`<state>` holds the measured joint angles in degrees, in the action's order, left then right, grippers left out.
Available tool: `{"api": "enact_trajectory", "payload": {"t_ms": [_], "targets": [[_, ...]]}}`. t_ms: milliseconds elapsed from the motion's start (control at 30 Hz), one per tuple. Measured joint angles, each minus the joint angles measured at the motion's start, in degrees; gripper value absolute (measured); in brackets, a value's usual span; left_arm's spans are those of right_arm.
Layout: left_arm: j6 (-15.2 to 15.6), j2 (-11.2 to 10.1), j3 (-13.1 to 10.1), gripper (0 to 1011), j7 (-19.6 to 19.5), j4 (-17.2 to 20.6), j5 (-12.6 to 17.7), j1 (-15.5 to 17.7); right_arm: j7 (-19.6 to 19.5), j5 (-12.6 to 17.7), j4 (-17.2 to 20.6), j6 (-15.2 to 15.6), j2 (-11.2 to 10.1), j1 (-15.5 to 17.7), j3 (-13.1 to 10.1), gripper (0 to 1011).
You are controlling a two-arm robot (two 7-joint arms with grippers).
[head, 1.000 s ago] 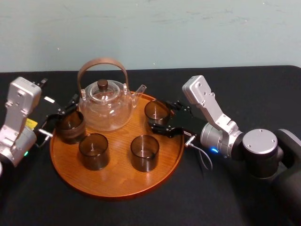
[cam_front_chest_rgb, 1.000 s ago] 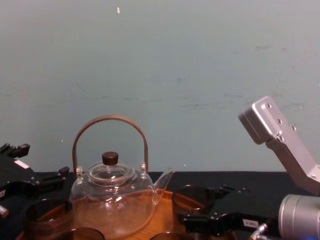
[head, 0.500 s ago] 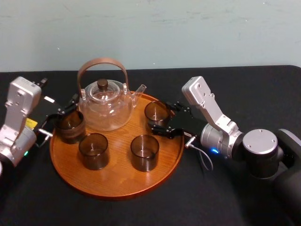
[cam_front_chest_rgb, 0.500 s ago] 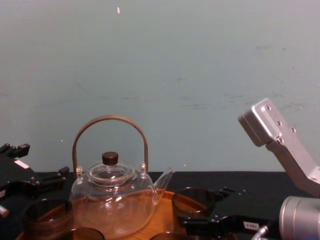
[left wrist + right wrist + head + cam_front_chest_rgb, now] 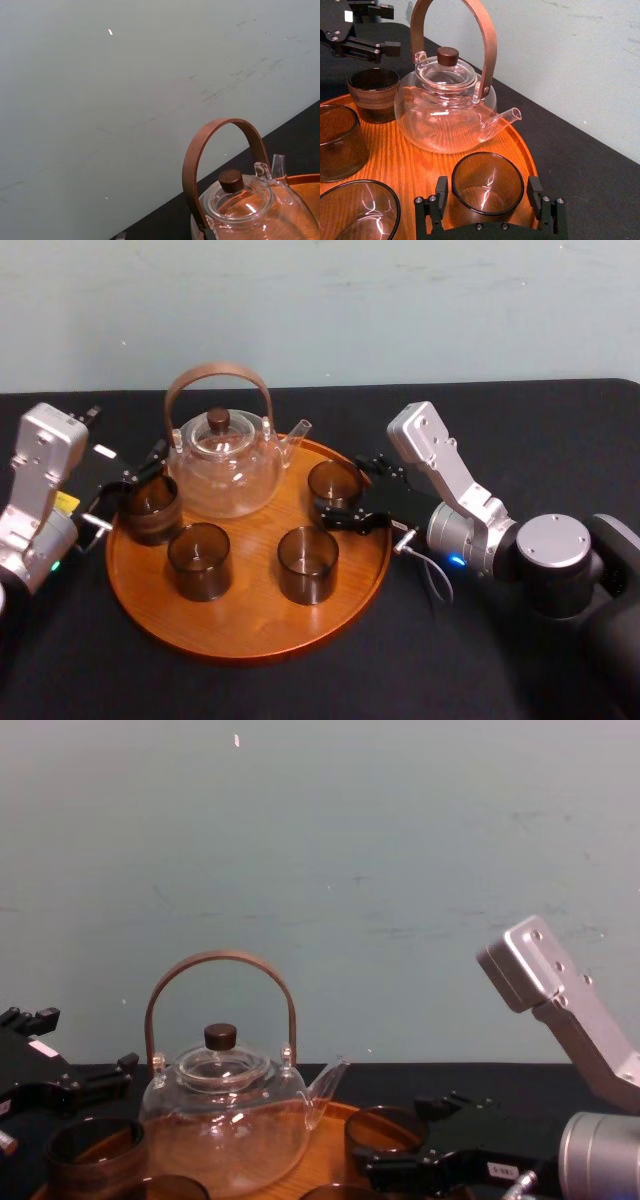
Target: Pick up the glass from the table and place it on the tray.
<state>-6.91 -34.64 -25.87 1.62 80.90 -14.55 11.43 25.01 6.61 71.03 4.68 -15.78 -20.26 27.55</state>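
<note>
Black and spread wide, the right gripper [image 5: 344, 490] flanked the glass [image 5: 333, 481] without clamping it. The glass stood upright on the tray [image 5: 250, 618], close to its right rim and near the teapot [image 5: 222, 468] spout. The placing looked done. Next called for a straight retreat over the worktop [image 5: 560, 430], nudging nothing. The left gripper [image 5: 390, 27] hung released by the tray's left edge.

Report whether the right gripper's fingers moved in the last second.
Yes. The right gripper has spread its fingers: the nearer one has drawn away from the smoky glass cup, toward the front rim of the round orange-brown wooden tray.
</note>
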Motion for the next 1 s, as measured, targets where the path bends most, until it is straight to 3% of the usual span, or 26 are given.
{"api": "enact_trajectory", "payload": {"t_ms": [400,733,1000], "targets": [[0.0,0.0,0.0,1001,0.0,0.0,0.0,0.0,0.3,0.5,1.5,-1.1,-0.6,0.6,-0.5,1002],[0.0,0.0,0.0,1001,0.0,0.0,0.0,0.0,0.8,3.1,8.2,-2.7,-2.9,3.1,-2.7,1002],[0.0,0.0,0.0,1001,0.0,0.0,0.0,0.0,0.4,6.5,13.9,-4.0,-6.2,7.6,-6.0,1002]]}}
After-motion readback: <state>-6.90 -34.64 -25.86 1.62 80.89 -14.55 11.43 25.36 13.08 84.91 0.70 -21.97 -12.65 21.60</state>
